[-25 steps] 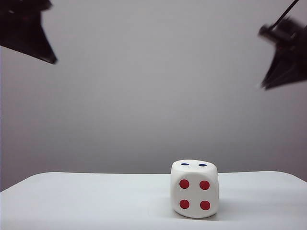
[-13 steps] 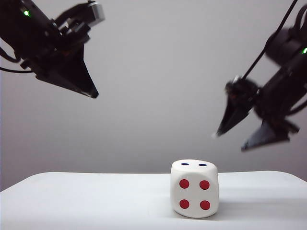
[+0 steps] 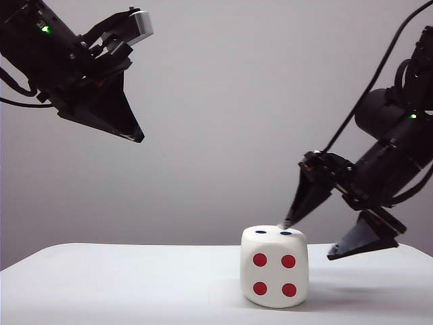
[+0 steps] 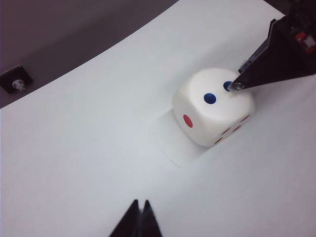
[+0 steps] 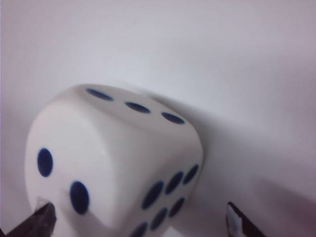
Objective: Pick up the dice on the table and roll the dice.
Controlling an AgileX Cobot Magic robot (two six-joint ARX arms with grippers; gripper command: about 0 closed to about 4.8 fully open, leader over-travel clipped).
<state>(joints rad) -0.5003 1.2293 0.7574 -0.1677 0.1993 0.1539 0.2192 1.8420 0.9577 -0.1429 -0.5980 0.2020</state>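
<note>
Exterior view gives me the dice sitting flat on the table, low in the frame and a little right of centre, with four red pips facing the camera and two dark blue pips on top. My right gripper is down at the lower right of that frame, its jaws spread wide and holding nothing; one dark finger points its tip at the top rear edge of the cube, so close that I cannot tell whether it touches, while the other finger hangs off to the right of the cube, clear of it. My left gripper is high in the upper left, well apart from the dice; its dark fingers come to a single point and carry nothing. From the left wrist camera I see those fingertips pressed together at the bottom edge, the dice right of centre on the white table, one red pip on its side face, and the right arm's finger reaching in with its tip over one of the blue top pips. The right wrist camera shows the dice close up between two fingertips set far apart, with blue pips on three faces.
</note>
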